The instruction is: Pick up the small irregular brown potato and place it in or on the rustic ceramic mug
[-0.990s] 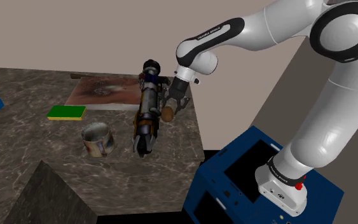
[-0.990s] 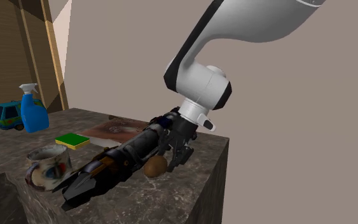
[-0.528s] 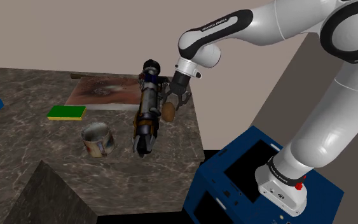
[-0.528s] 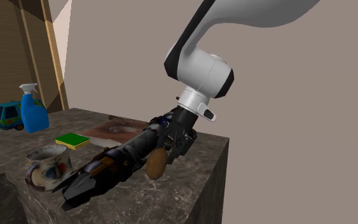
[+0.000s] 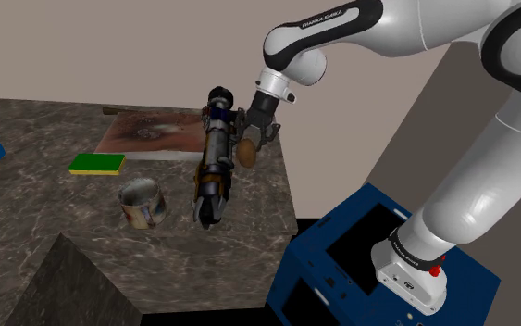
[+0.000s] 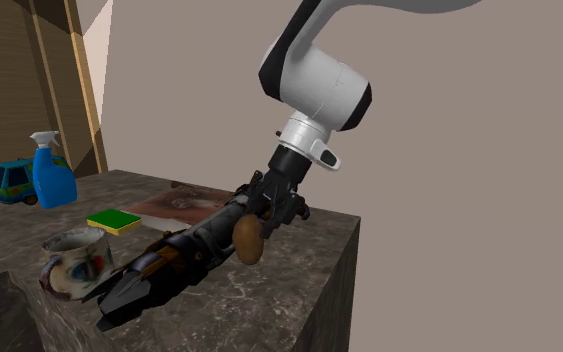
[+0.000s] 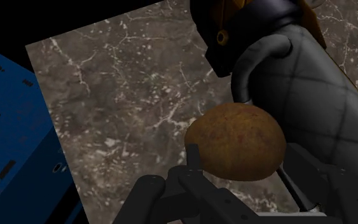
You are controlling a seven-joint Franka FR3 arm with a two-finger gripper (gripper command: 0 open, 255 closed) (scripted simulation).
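Now, going left to right in the shoulder view: the mug (image 5: 142,204) stands upright on the counter (image 5: 27,199), well apart from your load. Next lies the long dark tool (image 5: 214,171), between mug and arm. Then the potato (image 5: 246,154): a second ago it sat low at the counter, and it has since risen clear, pinched in the jaws. I judge your lift done; the carry must cross the tool to reach the mug.

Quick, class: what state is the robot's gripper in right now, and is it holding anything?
Gripper: closed, holding the brown potato.
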